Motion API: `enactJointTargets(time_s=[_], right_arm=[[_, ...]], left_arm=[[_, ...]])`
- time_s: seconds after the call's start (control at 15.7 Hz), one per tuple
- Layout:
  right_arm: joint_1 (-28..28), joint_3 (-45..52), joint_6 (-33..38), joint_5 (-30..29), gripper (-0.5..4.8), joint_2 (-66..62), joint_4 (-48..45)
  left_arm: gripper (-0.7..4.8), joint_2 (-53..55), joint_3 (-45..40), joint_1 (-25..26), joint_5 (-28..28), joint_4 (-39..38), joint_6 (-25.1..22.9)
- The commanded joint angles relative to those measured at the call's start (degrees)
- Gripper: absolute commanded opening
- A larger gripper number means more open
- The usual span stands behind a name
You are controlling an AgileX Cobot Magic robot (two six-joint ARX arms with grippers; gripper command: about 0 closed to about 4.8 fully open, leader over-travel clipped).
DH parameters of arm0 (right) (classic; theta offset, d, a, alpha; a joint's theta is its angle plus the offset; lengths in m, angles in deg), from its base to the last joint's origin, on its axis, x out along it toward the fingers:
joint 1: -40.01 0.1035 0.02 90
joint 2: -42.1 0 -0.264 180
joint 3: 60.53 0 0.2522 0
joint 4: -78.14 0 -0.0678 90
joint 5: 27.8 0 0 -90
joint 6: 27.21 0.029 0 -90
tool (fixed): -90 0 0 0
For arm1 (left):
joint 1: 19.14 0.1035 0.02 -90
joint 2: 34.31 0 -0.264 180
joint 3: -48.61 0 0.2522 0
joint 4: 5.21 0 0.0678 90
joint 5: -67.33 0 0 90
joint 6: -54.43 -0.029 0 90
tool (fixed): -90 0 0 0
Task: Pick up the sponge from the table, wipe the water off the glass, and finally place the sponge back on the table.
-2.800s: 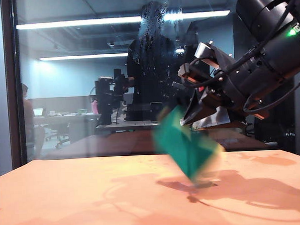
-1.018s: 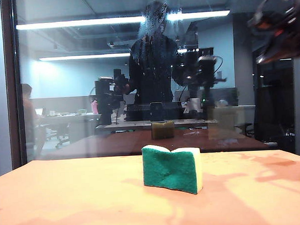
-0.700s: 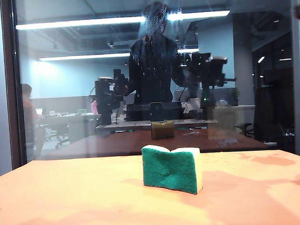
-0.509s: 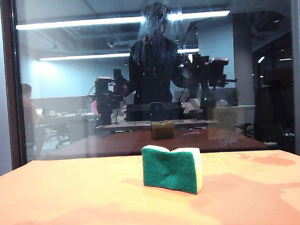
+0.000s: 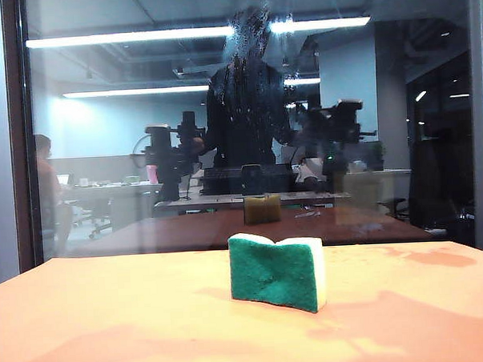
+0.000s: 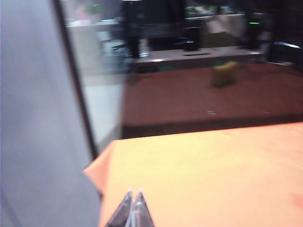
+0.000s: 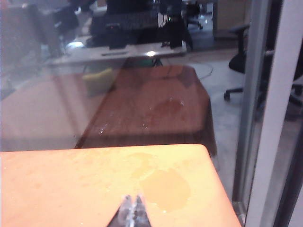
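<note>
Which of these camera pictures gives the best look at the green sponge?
The exterior view: the sponge stands on edge on the table, whole and sharp. Both wrist views show only its dim yellowish mirror image in the glass, not the sponge itself.

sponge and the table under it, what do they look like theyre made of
Sponge: looks like soft foam, a dark green, rough scouring face bonded to a pale cream layer, its top edge dented. Table: smooth matte orange-tan top, maybe a draped cloth or soft sheet; only dull, soft reflections.

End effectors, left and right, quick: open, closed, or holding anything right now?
Left end effector: closed, empty, above the matte orange tabletop.
Right end effector: closed, empty, above the same tabletop near the upright transparent glass pane.
</note>
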Motion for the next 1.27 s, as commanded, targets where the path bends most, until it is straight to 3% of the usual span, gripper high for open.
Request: enactJointTargets(time_s=[0.06, 0.64, 1.27], right_arm=[[0.0, 2.34, -0.15, 0.13, -0.06, 4.24, -0.52], [0.04, 10.67, -0.15, 0.33, -0.06, 17.46, 1.22], [0.04, 11.34, -0.61, 0.35, -0.06, 25.64, 8.07]], left_arm=[[-0.06, 0.09, 0.17, 0.0, -3.91, 0.57, 2.08], [-0.06, 0.09, 0.11, 0.0, -3.87, 0.59, 2.01], [-0.06, 0.09, 0.13, 0.0, -3.76, 0.57, 2.03]])
